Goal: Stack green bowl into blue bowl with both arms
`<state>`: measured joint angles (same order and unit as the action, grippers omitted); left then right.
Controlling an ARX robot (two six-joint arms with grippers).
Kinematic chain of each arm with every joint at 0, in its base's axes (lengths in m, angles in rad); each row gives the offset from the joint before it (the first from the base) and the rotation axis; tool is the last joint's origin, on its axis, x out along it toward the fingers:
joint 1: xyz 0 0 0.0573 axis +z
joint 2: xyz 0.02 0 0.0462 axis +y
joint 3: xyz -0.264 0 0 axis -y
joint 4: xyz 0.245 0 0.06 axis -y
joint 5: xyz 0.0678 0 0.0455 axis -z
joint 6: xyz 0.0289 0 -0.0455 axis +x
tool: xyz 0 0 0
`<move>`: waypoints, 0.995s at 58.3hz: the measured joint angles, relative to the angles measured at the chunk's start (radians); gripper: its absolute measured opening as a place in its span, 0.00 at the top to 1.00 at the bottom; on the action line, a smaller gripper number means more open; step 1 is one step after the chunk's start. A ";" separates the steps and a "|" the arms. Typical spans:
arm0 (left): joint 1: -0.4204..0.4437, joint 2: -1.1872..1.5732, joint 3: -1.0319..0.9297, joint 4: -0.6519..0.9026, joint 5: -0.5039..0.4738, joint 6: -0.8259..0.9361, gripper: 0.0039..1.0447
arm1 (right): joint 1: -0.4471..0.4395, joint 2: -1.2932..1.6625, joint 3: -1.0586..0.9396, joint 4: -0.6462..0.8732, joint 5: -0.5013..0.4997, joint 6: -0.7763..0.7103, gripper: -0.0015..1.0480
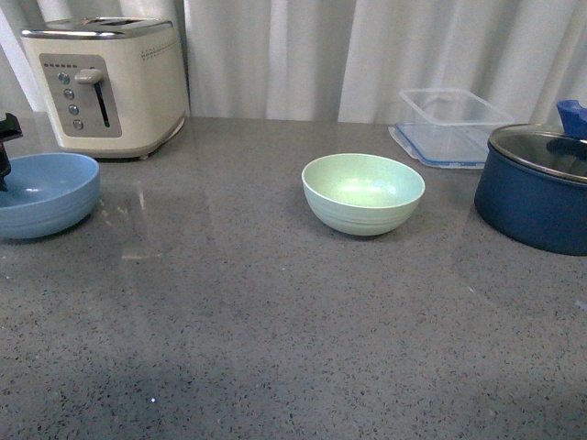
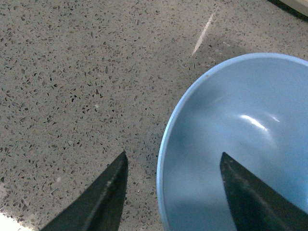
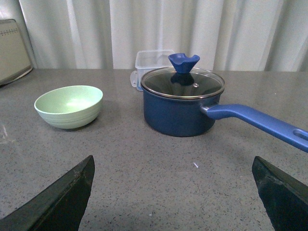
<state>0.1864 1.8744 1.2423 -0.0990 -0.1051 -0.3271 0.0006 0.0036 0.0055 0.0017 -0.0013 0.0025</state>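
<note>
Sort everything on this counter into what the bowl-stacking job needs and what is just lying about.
Needed for the job: pale mint-green round plastic bowl; light sky-blue round plastic bowl; left claw, open astride the blue bowl's rim; right claw, open and empty.
Just lying about: cream two-slot toaster; clear rectangular plastic container; dark navy saucepan with glass lid.

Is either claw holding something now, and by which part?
Nothing is held. The left claw is open, astride the rim of the blue bowl but not closed on it; the right claw is open and empty.
</note>
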 joint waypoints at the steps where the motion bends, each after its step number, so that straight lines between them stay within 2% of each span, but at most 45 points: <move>1: 0.000 0.002 0.002 -0.002 0.001 0.000 0.48 | 0.000 0.000 0.000 0.000 0.000 0.000 0.10; 22: 0.000 -0.002 -0.003 -0.003 0.006 -0.013 0.97 | 0.000 0.000 0.000 0.000 0.000 0.000 0.10; 34: -0.043 -0.108 -0.056 0.018 0.039 -0.004 0.97 | 0.000 0.000 0.000 0.000 0.000 0.000 0.10; 51: -0.259 -0.139 -0.048 0.031 0.028 -0.005 0.97 | 0.000 0.000 0.000 0.000 0.000 0.000 0.10; 58: -0.317 -0.091 -0.024 0.031 0.022 -0.011 0.97 | 0.000 0.000 0.000 0.000 0.000 0.000 0.10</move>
<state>-0.1310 1.7832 1.2179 -0.0681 -0.0834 -0.3378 0.0006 0.0036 0.0055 0.0017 -0.0013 0.0025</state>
